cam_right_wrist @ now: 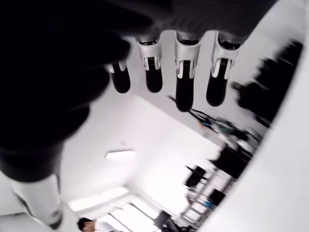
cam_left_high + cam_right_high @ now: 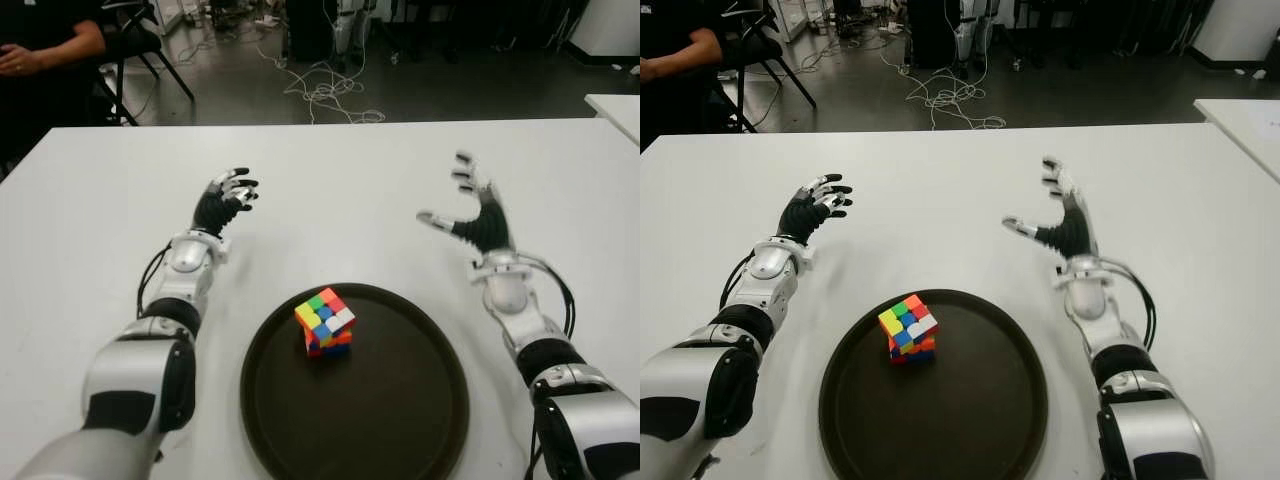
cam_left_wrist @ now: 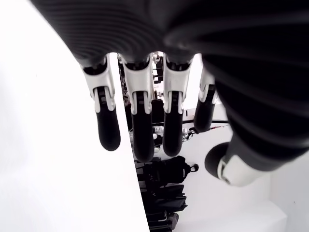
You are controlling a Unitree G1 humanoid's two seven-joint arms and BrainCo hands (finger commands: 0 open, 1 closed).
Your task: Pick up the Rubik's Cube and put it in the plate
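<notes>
The Rubik's Cube (image 2: 325,322) sits tilted inside the dark round plate (image 2: 400,420), in its far left part, near the table's front. My left hand (image 2: 225,204) is raised over the white table beyond the plate on its left, fingers spread and holding nothing. My right hand (image 2: 478,208) is up beyond the plate on its right, palm open with the thumb stretched toward the middle. Both wrist views show only relaxed, straight fingers (image 3: 140,135) and fingers (image 1: 186,89) with nothing in them.
The white table (image 2: 350,180) stretches wide around the plate. A person in black (image 2: 40,50) sits by a chair at the far left beyond the table. Cables lie on the floor behind, and another white table edge (image 2: 615,108) shows at the right.
</notes>
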